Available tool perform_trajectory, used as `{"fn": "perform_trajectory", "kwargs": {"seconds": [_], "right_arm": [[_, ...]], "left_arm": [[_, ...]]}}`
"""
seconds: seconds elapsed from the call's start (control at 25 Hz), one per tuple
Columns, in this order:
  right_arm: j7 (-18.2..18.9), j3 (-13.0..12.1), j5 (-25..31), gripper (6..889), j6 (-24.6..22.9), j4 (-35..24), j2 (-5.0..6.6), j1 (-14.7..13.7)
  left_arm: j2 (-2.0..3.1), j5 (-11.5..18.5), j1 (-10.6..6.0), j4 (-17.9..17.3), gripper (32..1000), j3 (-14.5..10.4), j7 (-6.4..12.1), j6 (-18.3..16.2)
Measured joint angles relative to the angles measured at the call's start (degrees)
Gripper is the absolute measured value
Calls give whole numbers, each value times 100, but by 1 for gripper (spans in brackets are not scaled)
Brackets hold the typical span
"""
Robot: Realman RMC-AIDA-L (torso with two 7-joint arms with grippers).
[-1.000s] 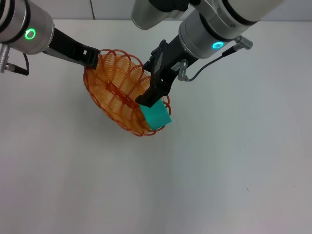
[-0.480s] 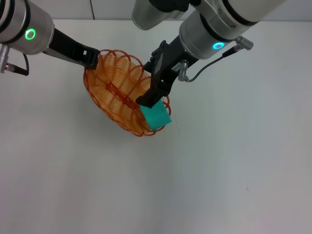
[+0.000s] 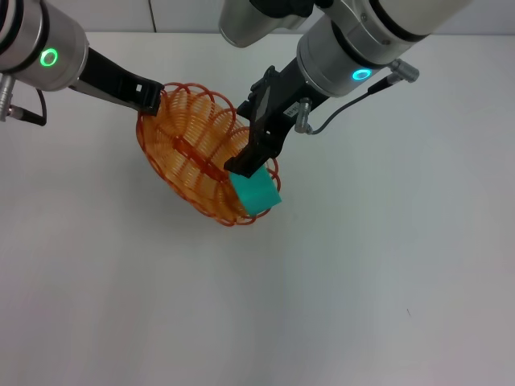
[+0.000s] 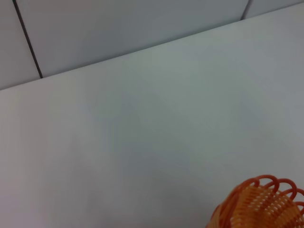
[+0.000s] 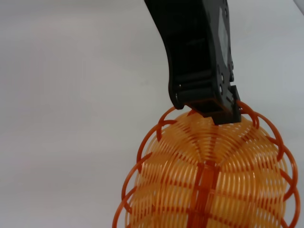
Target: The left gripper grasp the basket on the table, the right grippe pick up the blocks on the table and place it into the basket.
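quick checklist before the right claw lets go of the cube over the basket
1. Left claw holding the orange wire basket at its far rim: ok.
2. Right claw shut on the teal cube: ok.
3. Cube fully over the basket's inside: not ok, it sits at the near rim, partly past it.
4. Basket level: not ok, it looks tipped.
5. Cube's height above the white table: cannot tell.

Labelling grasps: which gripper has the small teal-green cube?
The right gripper, blue-cyan ring, shut on the cube at the oval orange wire basket; the green-ringed left gripper clamps its rim.
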State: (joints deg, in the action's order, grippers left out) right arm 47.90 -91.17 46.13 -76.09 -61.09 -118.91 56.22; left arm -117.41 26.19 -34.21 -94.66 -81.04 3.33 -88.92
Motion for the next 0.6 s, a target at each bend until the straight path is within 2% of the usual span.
{"fn": "perform_trajectory", "kwargs": {"seconds": [0.32,0.6], "right_arm": [[-19,27,2,842,-15,-72,0,-22],[-147,76,1,842,-255,-738,12,-254]], "left_arm": [[7,-12,2,0,84,0,-3,-3],[8,-12,10,0,84,0,-4,-3]]}}
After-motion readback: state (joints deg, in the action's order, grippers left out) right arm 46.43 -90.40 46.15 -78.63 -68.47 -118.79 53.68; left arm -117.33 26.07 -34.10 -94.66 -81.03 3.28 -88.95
